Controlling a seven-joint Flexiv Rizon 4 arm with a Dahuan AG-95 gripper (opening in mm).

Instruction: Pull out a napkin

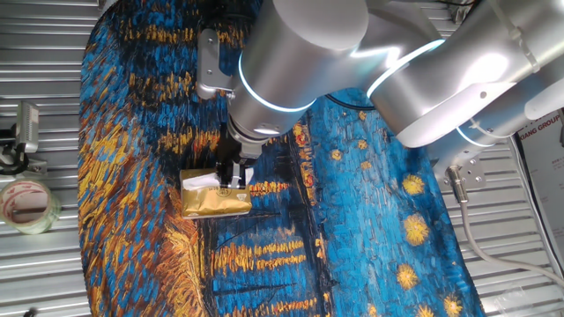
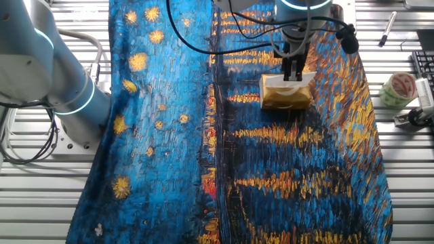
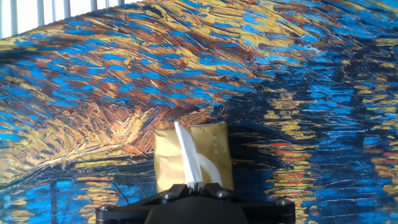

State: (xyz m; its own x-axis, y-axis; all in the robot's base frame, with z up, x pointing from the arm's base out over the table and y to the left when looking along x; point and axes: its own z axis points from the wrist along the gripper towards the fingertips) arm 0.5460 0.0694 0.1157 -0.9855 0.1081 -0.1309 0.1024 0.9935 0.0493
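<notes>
A shiny gold tissue packet (image 1: 214, 202) lies on the painted cloth; it also shows in the other fixed view (image 2: 285, 96) and in the hand view (image 3: 193, 163). A white napkin (image 3: 189, 163) sticks up out of its top slot, seen too in one fixed view (image 1: 204, 180) and the other fixed view (image 2: 293, 86). My gripper (image 1: 231, 179) stands right over the packet, also in the other fixed view (image 2: 293, 74). In the hand view my gripper (image 3: 194, 186) has its jaws pinched together on the napkin's upper edge.
The table is covered by a blue and gold starry-night cloth (image 1: 352, 220). A roll of tape (image 1: 26, 204) and a small device lie on the metal slats left of the cloth. A pen (image 2: 388, 27) lies beside it.
</notes>
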